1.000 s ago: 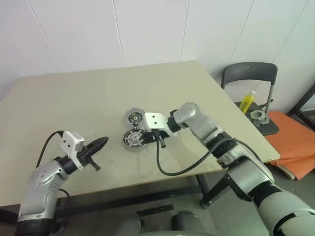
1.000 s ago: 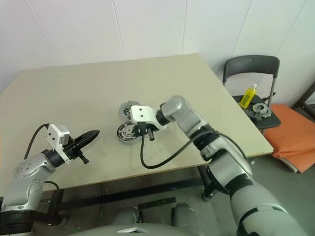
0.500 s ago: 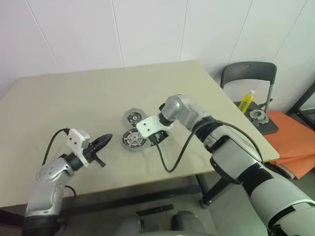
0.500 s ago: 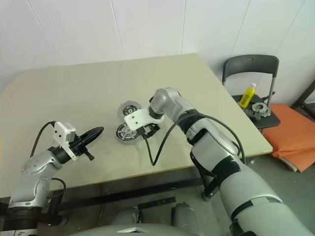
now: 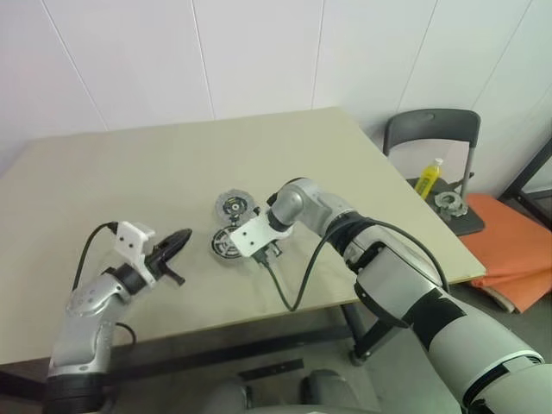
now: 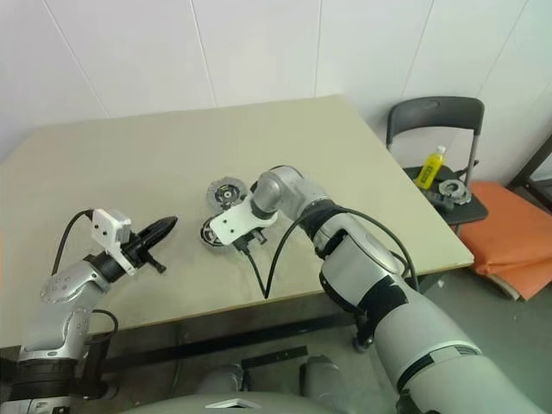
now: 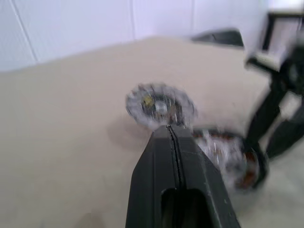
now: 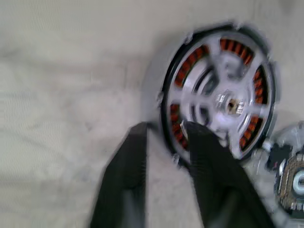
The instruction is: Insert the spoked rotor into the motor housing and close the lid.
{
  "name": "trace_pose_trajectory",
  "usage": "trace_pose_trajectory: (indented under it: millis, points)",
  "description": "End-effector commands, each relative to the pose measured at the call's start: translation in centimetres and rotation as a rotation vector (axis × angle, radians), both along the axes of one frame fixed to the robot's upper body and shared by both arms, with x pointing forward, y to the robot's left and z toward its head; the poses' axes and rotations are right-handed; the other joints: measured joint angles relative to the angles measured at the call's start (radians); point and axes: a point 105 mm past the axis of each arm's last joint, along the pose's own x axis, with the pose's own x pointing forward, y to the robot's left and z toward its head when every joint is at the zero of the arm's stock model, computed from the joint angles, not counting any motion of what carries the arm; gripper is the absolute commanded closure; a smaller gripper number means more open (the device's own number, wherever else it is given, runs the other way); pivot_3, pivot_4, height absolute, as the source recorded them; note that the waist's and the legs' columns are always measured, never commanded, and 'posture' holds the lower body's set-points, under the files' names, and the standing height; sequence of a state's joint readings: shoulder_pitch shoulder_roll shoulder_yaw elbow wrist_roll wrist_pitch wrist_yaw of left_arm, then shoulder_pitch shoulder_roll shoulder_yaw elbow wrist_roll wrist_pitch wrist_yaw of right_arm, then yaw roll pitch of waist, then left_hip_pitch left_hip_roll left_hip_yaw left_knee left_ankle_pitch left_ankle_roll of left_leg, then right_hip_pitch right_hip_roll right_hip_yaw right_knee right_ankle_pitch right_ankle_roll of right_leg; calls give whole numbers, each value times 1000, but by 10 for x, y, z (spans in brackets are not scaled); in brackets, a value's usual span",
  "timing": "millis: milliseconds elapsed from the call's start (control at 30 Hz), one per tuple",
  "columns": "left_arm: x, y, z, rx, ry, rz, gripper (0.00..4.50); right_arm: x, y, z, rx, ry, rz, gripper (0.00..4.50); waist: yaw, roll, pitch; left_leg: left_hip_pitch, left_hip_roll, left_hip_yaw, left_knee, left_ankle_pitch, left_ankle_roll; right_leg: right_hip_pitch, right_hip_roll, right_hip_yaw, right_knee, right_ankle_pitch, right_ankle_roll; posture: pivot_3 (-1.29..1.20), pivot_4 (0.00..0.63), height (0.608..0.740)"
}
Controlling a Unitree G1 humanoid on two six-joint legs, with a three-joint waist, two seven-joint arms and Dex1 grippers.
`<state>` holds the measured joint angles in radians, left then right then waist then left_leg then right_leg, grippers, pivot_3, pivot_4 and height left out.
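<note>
Rotor [image 8: 223,102] seated in housing [image 8: 167,102]; right end effector [image 8: 164,135], slightly spread, straddles its rim; the lid [image 5: 232,206] comes next.

- You are looking at a plain beige bench [image 5: 129,172].
- The motor housing [image 5: 228,245] is sitting on it near the middle, with the spoked rotor [image 8: 223,102] lying inside its copper windings.
- The lid [image 5: 232,205] is lying flat just beside the housing, on its far side.
</note>
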<state>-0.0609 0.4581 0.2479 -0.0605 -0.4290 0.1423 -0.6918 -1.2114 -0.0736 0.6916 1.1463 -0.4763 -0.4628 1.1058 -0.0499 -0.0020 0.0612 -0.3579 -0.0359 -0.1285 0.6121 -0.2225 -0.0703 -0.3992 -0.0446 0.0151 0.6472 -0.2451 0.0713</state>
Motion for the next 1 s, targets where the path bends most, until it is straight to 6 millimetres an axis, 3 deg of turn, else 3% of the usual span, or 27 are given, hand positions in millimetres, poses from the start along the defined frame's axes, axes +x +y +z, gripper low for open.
trace_pose_trajectory:
  millis: [33,233,500,700,833,1000]
  points:
    - [4,4,19,9,-69,11,4500,0,10,10,61,-15,2,4379,-6,1,0,3,0,-1,0,0,0,2,0,0,0,0,-1,0,0,740]
    - [5,3,8,37,-43,1,4500,-8,19,17,141,117,-45,4379,-20,1,0,1,0,-2,-1,0,0,0,1,0,0,-1,-2,0,0,740]
    - [6,-5,-1,74,-30,-20,4500,-4,13,24,161,275,-260,4379,-18,1,1,0,-1,-2,-3,0,0,-1,0,0,0,-2,-2,0,0,740]
    - [8,-1,-1,24,-35,5,4500,-4,2,48,255,489,-506,4379,-17,1,1,-1,-1,-2,-3,0,0,-1,0,0,0,-2,-2,0,0,740]
    - [8,1,-4,20,-26,12,4500,-8,-16,45,217,557,-669,4379,-14,1,0,-3,-1,-2,-2,0,0,-3,-1,0,0,-2,-2,0,0,740]
    - [11,-2,-5,32,-22,-4,4500,-25,-25,41,167,675,-732,4379,-12,1,0,-7,-1,-2,-1,0,0,-7,-1,0,0,-2,-1,0,0,740]
